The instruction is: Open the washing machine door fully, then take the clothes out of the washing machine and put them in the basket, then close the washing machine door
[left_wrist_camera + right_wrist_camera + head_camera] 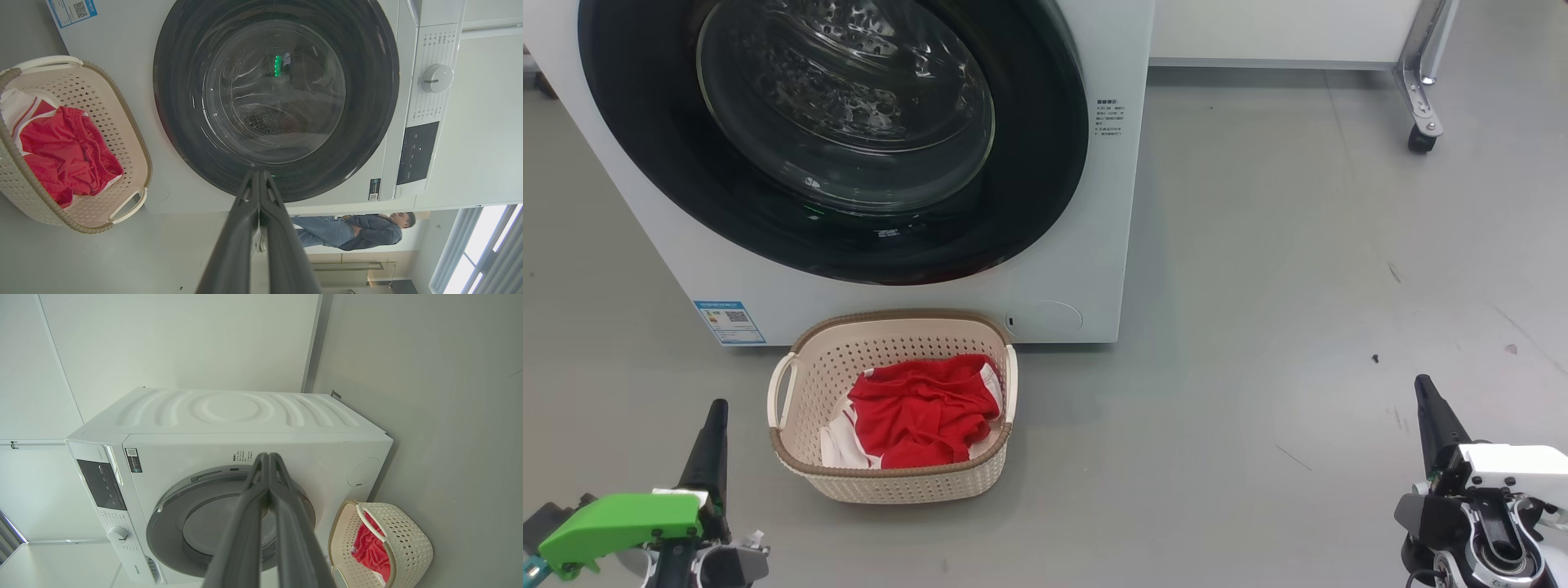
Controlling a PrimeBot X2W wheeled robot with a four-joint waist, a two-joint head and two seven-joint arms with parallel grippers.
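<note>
Hanging empty with jaws together, the left gripper (717,407) and right gripper (1423,382) flank the basket (894,317) of clothes (915,412); the door (1041,163) sits slightly ajar ahead.

Bright, soft, even light leaves only faint shadows beside the basket (907,486), glints on the washing machine door (845,106), a blown-out window (486,253) perhaps its source, and wrist views bowed at their edges.
</note>
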